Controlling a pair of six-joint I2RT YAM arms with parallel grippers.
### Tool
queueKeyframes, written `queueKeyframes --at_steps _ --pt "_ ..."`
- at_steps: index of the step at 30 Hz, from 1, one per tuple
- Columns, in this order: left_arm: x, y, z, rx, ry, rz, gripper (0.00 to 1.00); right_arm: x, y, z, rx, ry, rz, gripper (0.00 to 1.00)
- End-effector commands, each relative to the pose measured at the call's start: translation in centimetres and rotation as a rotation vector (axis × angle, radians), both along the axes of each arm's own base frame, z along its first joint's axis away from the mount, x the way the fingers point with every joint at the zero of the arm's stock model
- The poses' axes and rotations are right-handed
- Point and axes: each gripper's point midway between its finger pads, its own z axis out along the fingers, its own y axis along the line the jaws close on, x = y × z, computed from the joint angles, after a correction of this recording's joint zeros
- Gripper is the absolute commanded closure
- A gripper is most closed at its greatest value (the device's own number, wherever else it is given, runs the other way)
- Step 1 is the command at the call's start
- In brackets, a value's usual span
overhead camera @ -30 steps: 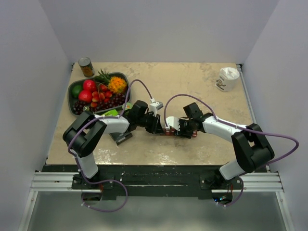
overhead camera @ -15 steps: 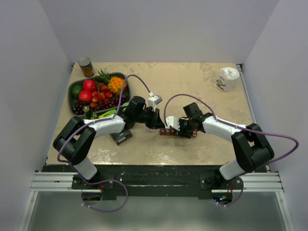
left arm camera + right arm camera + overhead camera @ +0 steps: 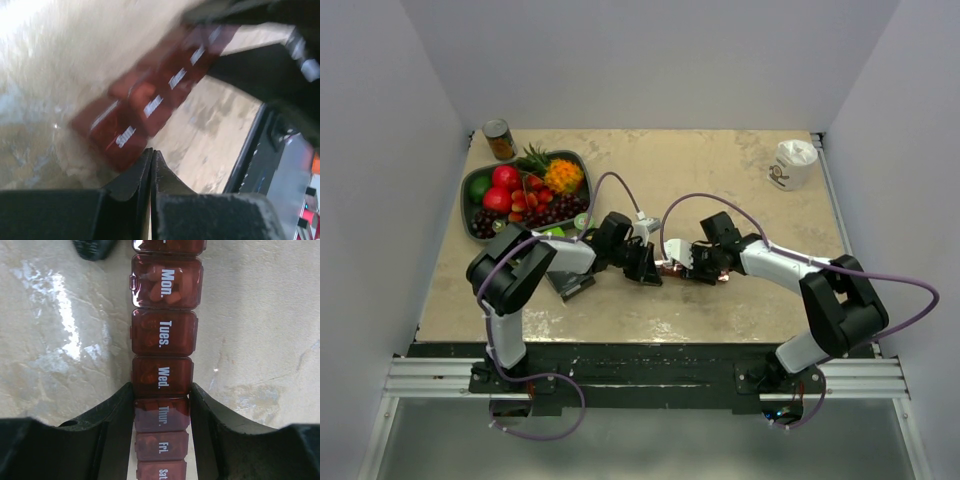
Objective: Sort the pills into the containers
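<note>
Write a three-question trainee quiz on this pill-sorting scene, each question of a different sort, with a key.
1. True or false: a white cup stands near the far right corner of the table.
2. The right fingers clamp the pill organizer. Which label lies between their tips? A Mon. B Tues. C Thur.
3. Fill in: the left fingers, beside the organizer's end, are ___ (open or shut).
Key: 1 true; 2 C; 3 shut.
</note>
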Motion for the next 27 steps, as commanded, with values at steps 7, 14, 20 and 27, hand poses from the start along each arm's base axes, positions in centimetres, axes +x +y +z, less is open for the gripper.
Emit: queueKeyframes --at_steps 7,14,20,27 --pt "2.0 0.7 2.3 0.03 -0.086 0.052 0.94 -0.3 -0.6 -1.1 -0.045 0.032 -0.012 0.75" --pt "2.7 1.0 8.3 -0.008 -0.193 0.061 0.92 -0.4 -0.3 -1.1 -0.037 0.053 -0.016 0.71" --pt "3.8 3.1 9.6 0.056 -0.259 0.12 0.89 -0.6 0.3 -0.9 -0.012 0.092 -0.017 0.54" --pt "5.4 5.5 14.7 0.059 -0.43 0.215 0.67 -0.4 1.0 0.0 0.022 0.112 -0.033 0.26"
